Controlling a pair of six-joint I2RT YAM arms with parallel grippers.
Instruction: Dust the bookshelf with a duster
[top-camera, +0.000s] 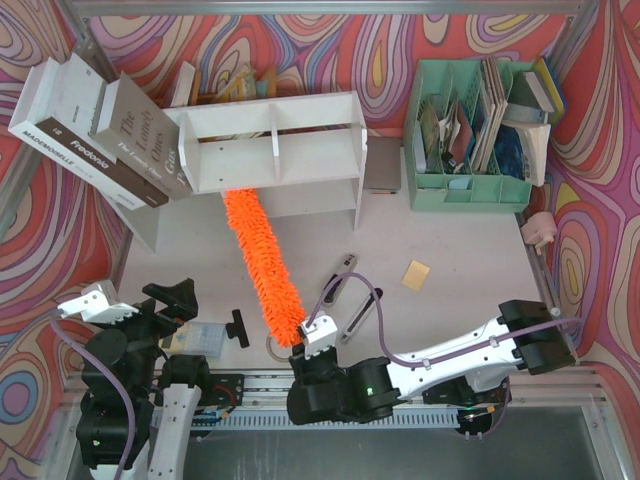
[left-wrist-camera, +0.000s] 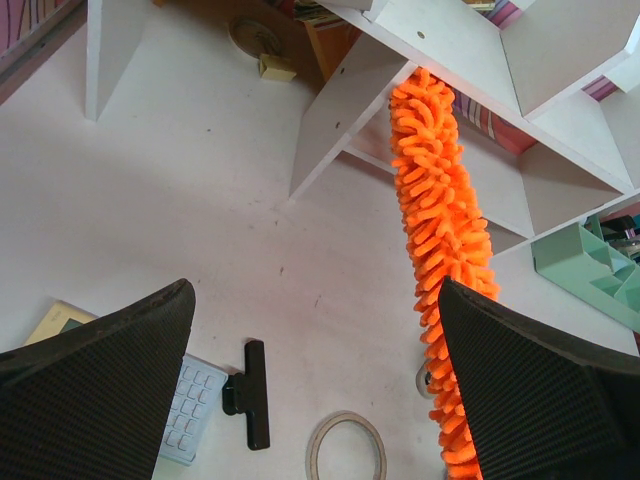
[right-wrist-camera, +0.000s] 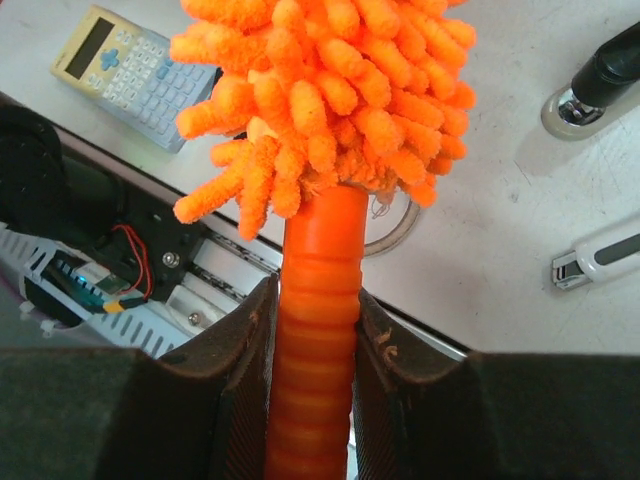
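The duster (top-camera: 260, 262) is bright orange, the bookshelf (top-camera: 240, 122) white, the file organiser (top-camera: 465, 192) mint green.

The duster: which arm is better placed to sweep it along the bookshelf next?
The right, probably. The right gripper is shut on the duster handle, with the fluffy tip at the bookshelf. The left gripper is open and empty, off to the side.

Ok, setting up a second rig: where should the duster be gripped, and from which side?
Grip the duster by its ribbed handle at the near end, coming from the near side, as the right gripper does. The handle is narrow and looks rigid; the fluffy head is soft and points at the bookshelf.
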